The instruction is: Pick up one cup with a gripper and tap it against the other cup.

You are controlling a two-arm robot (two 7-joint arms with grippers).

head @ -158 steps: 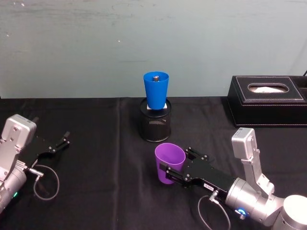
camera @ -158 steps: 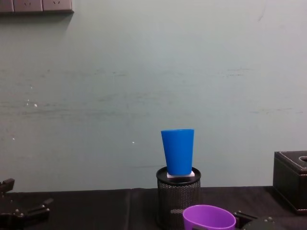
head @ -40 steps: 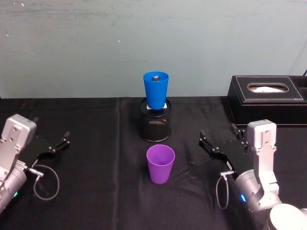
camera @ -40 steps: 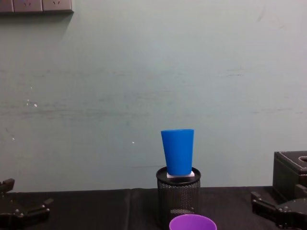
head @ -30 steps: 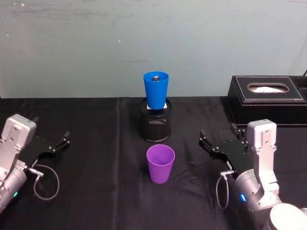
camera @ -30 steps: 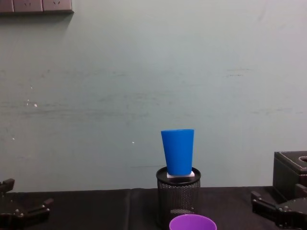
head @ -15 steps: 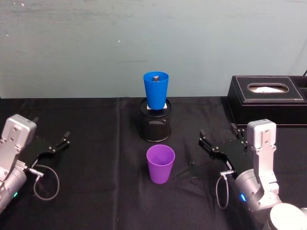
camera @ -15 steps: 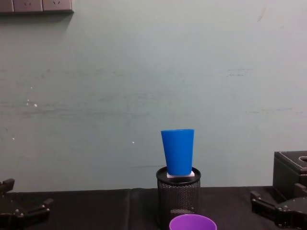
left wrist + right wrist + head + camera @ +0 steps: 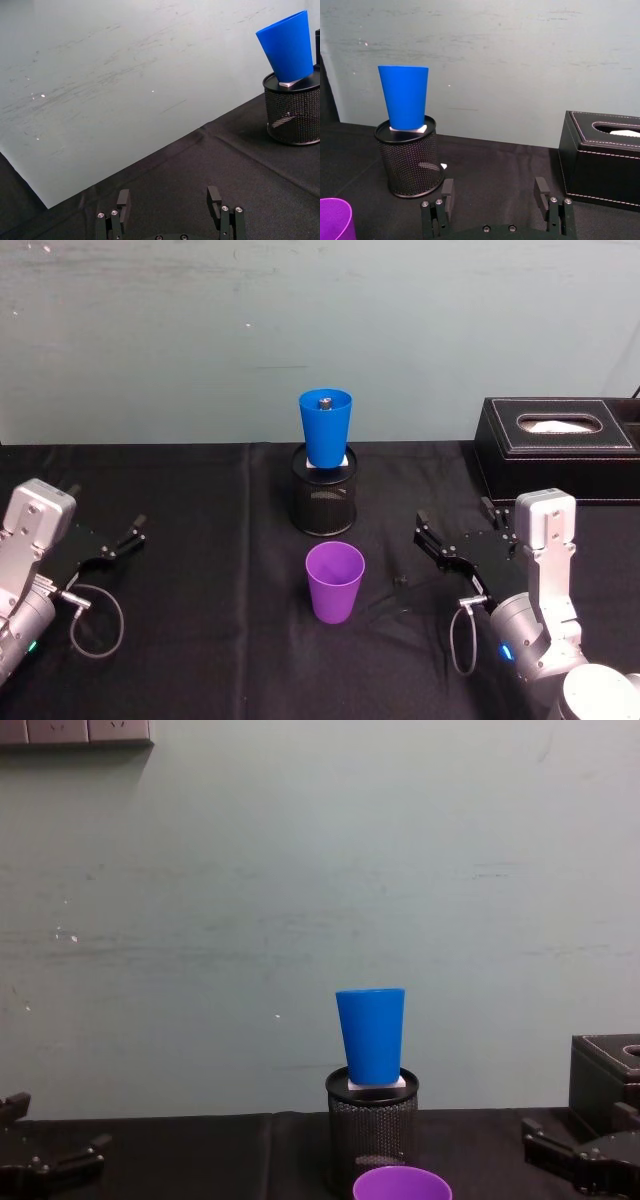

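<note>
- Wall point(image 9: 320, 330): pale green, scuffed, runs along the desk's far edge; sockets point(image 9: 75, 731) at its top left in chest view.
- Desk point(image 9: 200, 640): black cloth w/ a crease running front to back, left of centre.
- Tissue box point(image 9: 560, 450): black, white stitching, at far right edge of desk, white tissue in the slot. Also in right wrist view point(image 9: 600, 160).
- Right arm point(image 9: 540, 640): silver-grey, near the front right corner. Right gripper point(image 9: 455, 530) sits right of the purple cup, well apart from it, touching nothing. Fingers spread wide, nothing between them; both tips seen in right wrist view point(image 9: 494, 192).
- Left arm point(image 9: 25, 570): parked by the desk's left edge. Left gripper point(image 9: 112, 538) low over the cloth, claw wide, empty; wrist view shows both fingers point(image 9: 122, 199) apart.
- Pen holder point(image 9: 323, 502): black wire mesh, round, upright, mid-desk toward the far edge. A small white block lies on its rim under the blue cup.
- Blue cup point(image 9: 326, 428): upright on top of the pen holder, on the white block, wider at rim; small dark object inside at the bottom. Leans slightly in left wrist view point(image 9: 290, 47); stands straight in chest view point(image 9: 371, 1035).
- Purple cup point(image 9: 334, 582): upright on the cloth, centre of desk, just in front of the pen holder, not touching it. Nothing grips it. Rim shows at chest view's bottom edge point(image 9: 402, 1185).
- Cable point(image 9: 95, 625): thin light grey loop by the left arm.
</note>
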